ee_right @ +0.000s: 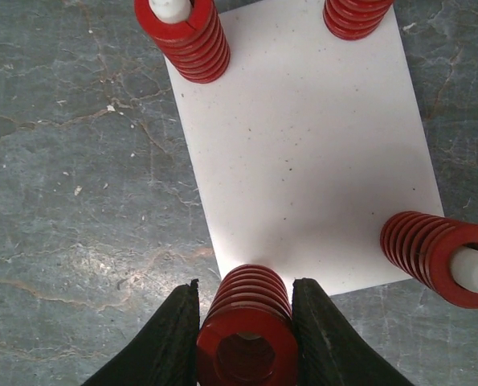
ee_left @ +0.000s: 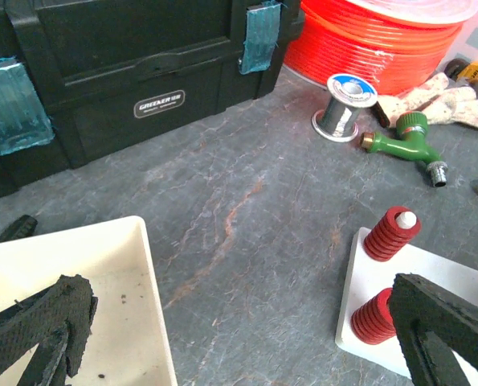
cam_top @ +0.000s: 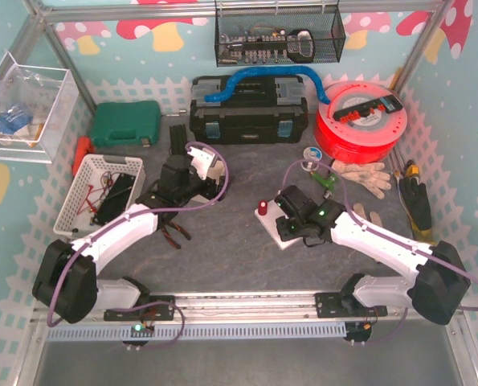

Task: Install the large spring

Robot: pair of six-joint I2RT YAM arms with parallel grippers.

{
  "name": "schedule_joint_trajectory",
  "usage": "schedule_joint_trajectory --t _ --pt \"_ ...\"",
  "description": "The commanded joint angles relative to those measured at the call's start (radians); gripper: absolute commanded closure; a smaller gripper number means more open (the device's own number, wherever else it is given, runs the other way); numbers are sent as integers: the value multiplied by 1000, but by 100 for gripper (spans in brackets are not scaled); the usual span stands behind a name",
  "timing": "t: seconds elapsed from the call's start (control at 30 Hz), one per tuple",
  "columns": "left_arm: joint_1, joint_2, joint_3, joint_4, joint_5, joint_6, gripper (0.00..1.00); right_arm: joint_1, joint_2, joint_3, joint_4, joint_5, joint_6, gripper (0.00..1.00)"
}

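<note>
Top view: the right gripper hangs over the white plate at centre frame, and the left gripper sits centre-left.

Left wrist view: the left gripper has its jaws spread wide, grasping nothing. The plate is at lower right.

Right wrist view: the right gripper is clenched on the large spring at bottom centre, at the lower edge of the plate. Three other springs stand along the plate's edges.

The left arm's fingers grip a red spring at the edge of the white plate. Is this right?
Not quite: it is the right arm's fingers that grip the red spring at the edge of the white plate, as the right wrist view shows.
</note>
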Motion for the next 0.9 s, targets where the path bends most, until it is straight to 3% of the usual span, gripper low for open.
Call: schedule_joint_trajectory --t 0.0,0.17,0.6,0.73,0.87 --pt "3 8 10 -5 -8 -5 1 6 5 -36 77 40 26 96" --pt "2 8 -5 10 3 -29 1 6 18 -93 142 67 66 85" --pt "1 -37 -26 13 -8 -80 1 5 -83 11 103 92 43 36" --pt "2 -65 -17 16 -77 -98 1 4 -81 124 98 212 3 23" --pt "36 -79 7 22 -190 -70 1 -2 -57 165 200 463 -79 11"
